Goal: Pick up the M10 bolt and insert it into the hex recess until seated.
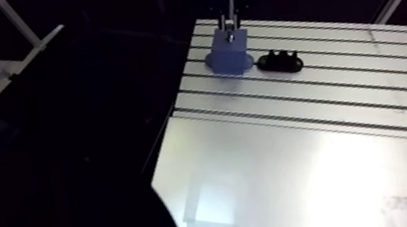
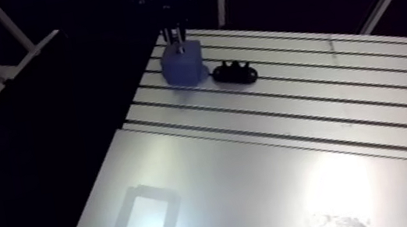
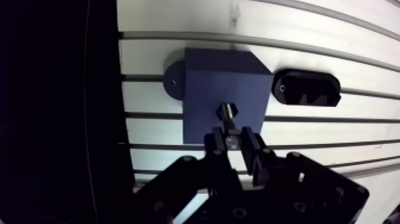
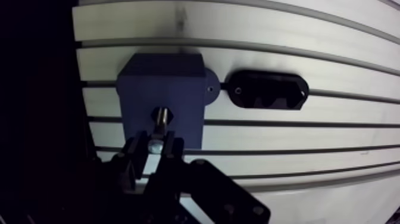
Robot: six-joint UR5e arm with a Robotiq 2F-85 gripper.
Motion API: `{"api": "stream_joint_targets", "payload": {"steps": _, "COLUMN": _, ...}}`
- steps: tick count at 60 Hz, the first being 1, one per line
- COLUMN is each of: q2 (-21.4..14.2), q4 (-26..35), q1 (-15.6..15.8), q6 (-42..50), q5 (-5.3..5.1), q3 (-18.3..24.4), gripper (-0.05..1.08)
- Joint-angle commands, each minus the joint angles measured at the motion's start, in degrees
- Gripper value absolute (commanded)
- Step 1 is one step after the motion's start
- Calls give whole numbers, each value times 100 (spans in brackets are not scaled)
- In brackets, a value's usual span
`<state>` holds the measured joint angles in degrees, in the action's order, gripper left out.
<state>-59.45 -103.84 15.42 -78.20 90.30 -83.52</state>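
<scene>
Because the hex recess (image 3: pixel 227 110) opens upward in the dark-blue plastic block (image 3: pixel 208 77), the silvery M10 bolt (image 3: pixel 228 124) is held vertical over that block — pinched in the black two-finger gripper (image 3: pixel 233 143) — tip at the recess.

I count one bolt (image 3: pixel 227 122) between my two fingers (image 3: pixel 213 152), one blue block (image 3: pixel 205 89) bearing one hex recess (image 3: pixel 234 109) just ahead of them, and one black holder (image 3: pixel 306 88) beside that block.

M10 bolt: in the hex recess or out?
Partly in. In the wrist view the bolt's far end sits in the hex recess of the blue block, with the jaws shut on its near end. Fully seated: cannot tell.
</scene>
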Motion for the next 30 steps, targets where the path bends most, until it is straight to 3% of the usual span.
{"api": "stream_joint_targets", "payload": {"steps": 1, "q2": 0, "q4": 0, "q1": -4, "q6": 3, "q5": 1, "q3": -19, "gripper": 74}}
{"api": "stream_joint_targets", "payload": {"steps": 30, "q2": 0, "q4": 0, "q1": -4, "q6": 11, "q5": 1, "q3": -2, "gripper": 69}}
